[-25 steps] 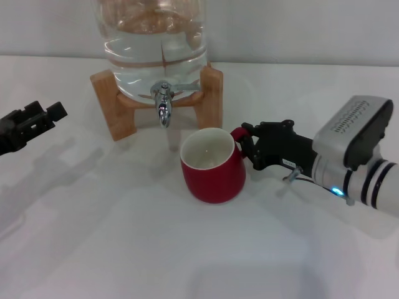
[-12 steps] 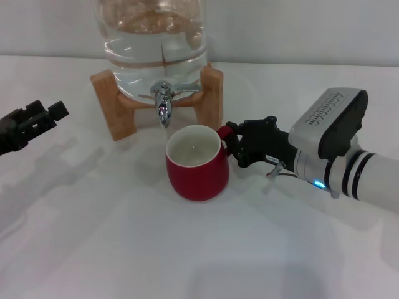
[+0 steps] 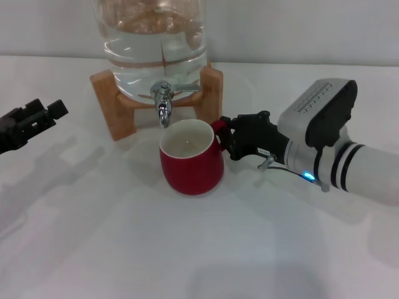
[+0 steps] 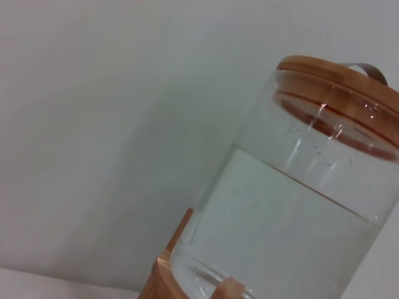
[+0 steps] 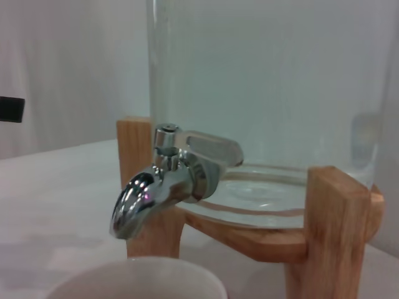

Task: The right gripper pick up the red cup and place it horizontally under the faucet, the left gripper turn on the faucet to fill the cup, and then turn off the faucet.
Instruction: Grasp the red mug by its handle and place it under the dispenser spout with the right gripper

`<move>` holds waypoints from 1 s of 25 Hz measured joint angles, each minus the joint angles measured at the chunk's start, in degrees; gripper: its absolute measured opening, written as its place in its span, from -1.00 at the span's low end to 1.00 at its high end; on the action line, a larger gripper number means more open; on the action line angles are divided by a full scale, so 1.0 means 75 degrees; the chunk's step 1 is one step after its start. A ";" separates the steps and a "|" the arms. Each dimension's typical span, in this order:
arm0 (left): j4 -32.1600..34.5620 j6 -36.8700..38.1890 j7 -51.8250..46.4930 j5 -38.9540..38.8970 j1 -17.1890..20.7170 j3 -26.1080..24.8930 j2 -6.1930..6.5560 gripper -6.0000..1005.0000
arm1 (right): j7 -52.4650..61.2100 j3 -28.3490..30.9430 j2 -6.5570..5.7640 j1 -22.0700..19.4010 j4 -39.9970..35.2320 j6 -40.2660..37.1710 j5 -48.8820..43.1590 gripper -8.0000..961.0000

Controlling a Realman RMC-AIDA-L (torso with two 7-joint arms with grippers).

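Right pincer clamped on red cup handle, mouth up, centre frame, below faucet to catch water; left pincer idle far left, finger state unclear.

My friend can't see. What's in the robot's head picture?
The right gripper holds the red cup by its handle, right under the faucet of a water jar on a wooden stand. The left gripper waits far left.

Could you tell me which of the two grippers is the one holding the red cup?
The right gripper: its black fingers are clamped on the handle of the red cup beneath the faucet. The left gripper hangs apart, holding nothing.
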 joint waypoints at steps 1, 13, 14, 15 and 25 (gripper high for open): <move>0.0000 0.0000 0.0001 -0.0017 0.0000 0.0000 0.0000 0.78 | -0.0001 -0.0082 0.0000 0.0061 0.0000 -0.0069 0.0150 -0.71; 0.0000 -0.0024 0.0002 -0.0053 0.0025 0.0000 0.0000 0.78 | -0.0005 -0.0591 -0.0001 0.0217 0.0149 -0.0157 0.0413 -0.71; 0.0000 -0.0032 0.0002 -0.0053 0.0028 0.0000 -0.0001 0.78 | -0.0005 -0.0631 -0.0001 0.0226 0.0148 -0.0168 0.0439 -0.71; 0.0000 -0.0040 0.0002 -0.0053 0.0034 0.0000 -0.0005 0.78 | -0.0005 -0.0652 0.0000 0.0235 0.0147 -0.0172 0.0467 -0.71; 0.0000 -0.0069 0.0012 -0.0053 0.0055 0.0010 -0.0034 0.78 | -0.0579 -0.0757 0.0000 0.0311 -0.0020 -0.0212 0.1372 -0.72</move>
